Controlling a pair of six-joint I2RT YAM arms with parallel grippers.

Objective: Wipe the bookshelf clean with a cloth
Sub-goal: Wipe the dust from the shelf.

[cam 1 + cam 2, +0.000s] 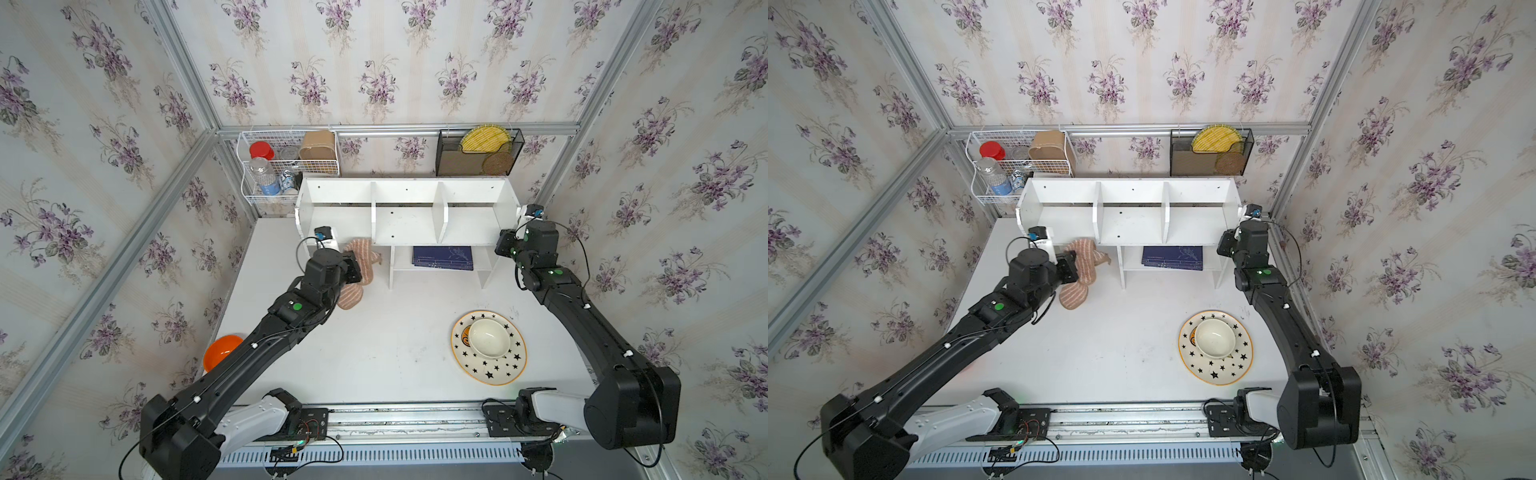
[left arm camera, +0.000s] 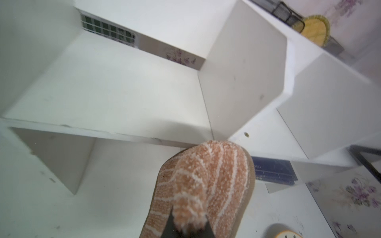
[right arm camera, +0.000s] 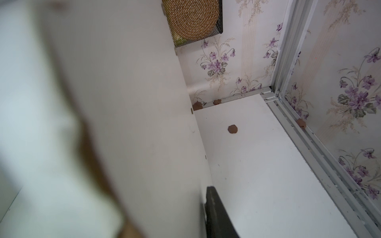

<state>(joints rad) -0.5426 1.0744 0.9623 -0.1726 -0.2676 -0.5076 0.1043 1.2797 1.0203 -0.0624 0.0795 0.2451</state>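
Pinching the cloth point(image 2: 206, 185) in a bunch, the left hand point(image 2: 186, 228) is closed tight on a fold of it, with dark fingers point(image 2: 168, 226) showing at either side of the wad in the left wrist view. In both top views the cloth point(image 1: 368, 259) hangs in front of the bookshelf point(image 1: 405, 224), at the front edge of its left upper compartment and left of the lower shelf. The loose end droops toward the surface point(image 1: 395, 332); can't tell if it touches. It looks like soft, fluffy terry, tan with thin white stripes. Judged light, limp and not slippery, nothing to break; it will fold and trail, so the bunched grip near its middle suits, with a pad of fabric left ahead of the fingers to press on the boards. The bookshelf reads as stiff white panel board, probably light enough to slide or tip under a hard push. Best places to hold it are an end panel or a divider edge. The right hand point(image 1: 524, 216) sits at the right end panel. In the right wrist view one dark finger point(image 3: 216, 212) lies along the panel's outer face and the other is hidden, so can't tell whether it clamps the panel or only rests there. As for writing, a dark blue book point(image 1: 443, 257) on the lower shelf has a pale line of print and a line drawing, too small to read. A bottle point(image 1: 265, 176) and a can point(image 1: 287, 181) in the wire basket point(image 1: 249, 137) carry blue-white labels, also illegible. No brand is readable anywhere.
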